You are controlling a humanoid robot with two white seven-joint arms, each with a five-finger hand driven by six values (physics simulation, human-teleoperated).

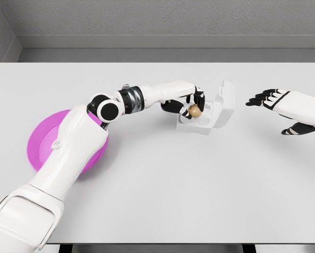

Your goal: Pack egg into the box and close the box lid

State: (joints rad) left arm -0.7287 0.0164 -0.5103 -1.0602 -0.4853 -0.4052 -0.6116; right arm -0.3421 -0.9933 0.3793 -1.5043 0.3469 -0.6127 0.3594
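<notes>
The left robot hand [192, 105] reaches across the white surface [199, 184] from the left. Its black fingers are curled around a small brown egg [195, 111] and hold it. The egg sits at the tips of the fingers, right over the open white box [202, 118]. It is just above the box's bottom tray, maybe already touching it; the view is too small to be sure.

The box lid [225, 103] stands up on the far right side of the box, tipped a little away from the left robot hand. So the open side of the box faces the hand with the egg, and nothing is in the way. The egg only needs to go straight down into a cup in the tray.

The right robot hand [284, 108] floats over the surface to the right of the box, apart from it. Its fingers are spread wide and hold nothing. They point to the left, toward the back of the lid. This hand is on the lid's side, so it looks like the better one to push the lid over and shut it once the egg is let go.

A pink plate [41, 145] lies on the surface far to the left, partly under the left arm. There is nothing on the part that shows.
</notes>
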